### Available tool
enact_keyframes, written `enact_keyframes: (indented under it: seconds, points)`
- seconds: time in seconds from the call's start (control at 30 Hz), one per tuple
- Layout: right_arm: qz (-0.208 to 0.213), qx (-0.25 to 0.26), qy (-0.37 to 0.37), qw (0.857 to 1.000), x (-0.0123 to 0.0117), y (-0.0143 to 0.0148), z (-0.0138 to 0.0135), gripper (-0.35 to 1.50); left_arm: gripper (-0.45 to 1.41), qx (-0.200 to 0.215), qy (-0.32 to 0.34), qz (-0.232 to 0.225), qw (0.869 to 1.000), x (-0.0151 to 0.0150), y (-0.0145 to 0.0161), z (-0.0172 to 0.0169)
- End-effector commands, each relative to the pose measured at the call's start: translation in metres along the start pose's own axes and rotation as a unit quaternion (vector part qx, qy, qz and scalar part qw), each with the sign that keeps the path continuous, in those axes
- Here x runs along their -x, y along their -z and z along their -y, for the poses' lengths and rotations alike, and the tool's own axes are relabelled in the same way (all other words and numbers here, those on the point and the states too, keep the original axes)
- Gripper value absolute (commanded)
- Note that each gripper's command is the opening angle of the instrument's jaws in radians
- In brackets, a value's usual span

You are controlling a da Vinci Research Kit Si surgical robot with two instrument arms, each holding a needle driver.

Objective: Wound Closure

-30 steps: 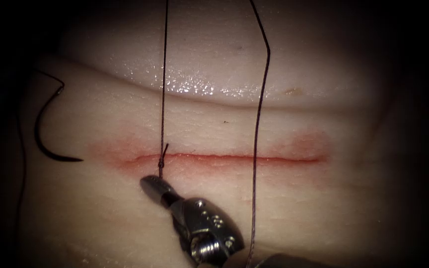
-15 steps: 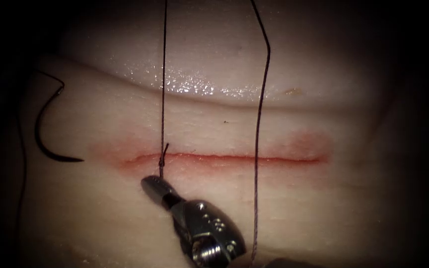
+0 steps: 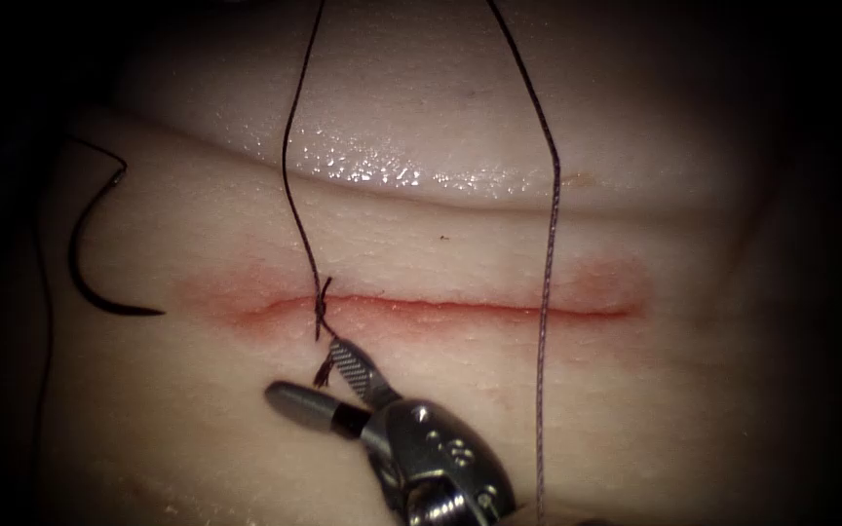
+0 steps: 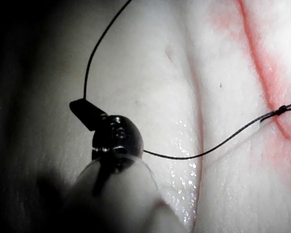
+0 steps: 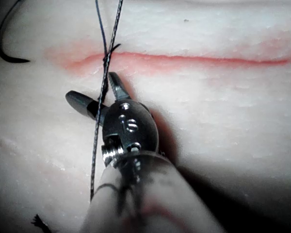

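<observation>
In the endoscope view, the tissue (image 3: pixel 635 409) is seen with a red cut (image 3: pixel 460 310) running across it. A knot (image 3: pixel 322 310) is tied at the cut's left end, and thread (image 3: pixel 289 185) rises from it in a slack curve. The right tool (image 3: pixel 328 382) is placed just below the knot with its jaws spread, nothing held. A short frayed thread end (image 3: pixel 324 372) lies between them. The curved needle (image 3: pixel 85 263) is laid free on the tissue, far left of the cut.

In the left wrist view, the left tool (image 4: pixel 87 112) is shown with jaws pressed together on the thread (image 4: pixel 94 53).

In the right wrist view, the right tool (image 5: pixel 98 94) is seen spread beside the knot (image 5: pixel 106 58).
</observation>
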Motion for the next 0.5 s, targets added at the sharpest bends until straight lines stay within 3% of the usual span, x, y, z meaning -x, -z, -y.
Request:
enact_keyframes:
  seconds: [0.03,0.23,0.5]
  points:
    - [0.003,-0.004,0.0,1.0,-0.0002,0.0,-0.0001,1.48,-0.45,0.005,0.009,-0.01,1.0,-0.0006,-0.0002,-0.0004]
    - [0.013,-0.011,0.005,1.0,-0.0028,0.0015,-0.0006,1.45,-0.45,0.033,0.057,-0.06,0.996,-0.0052,0.0028,-0.0015]
    - [0.043,-0.026,0.022,0.999,-0.0042,0.0002,-0.0025,1.43,-0.45,0.055,0.084,-0.091,0.991,-0.0102,0.0063,-0.0024]
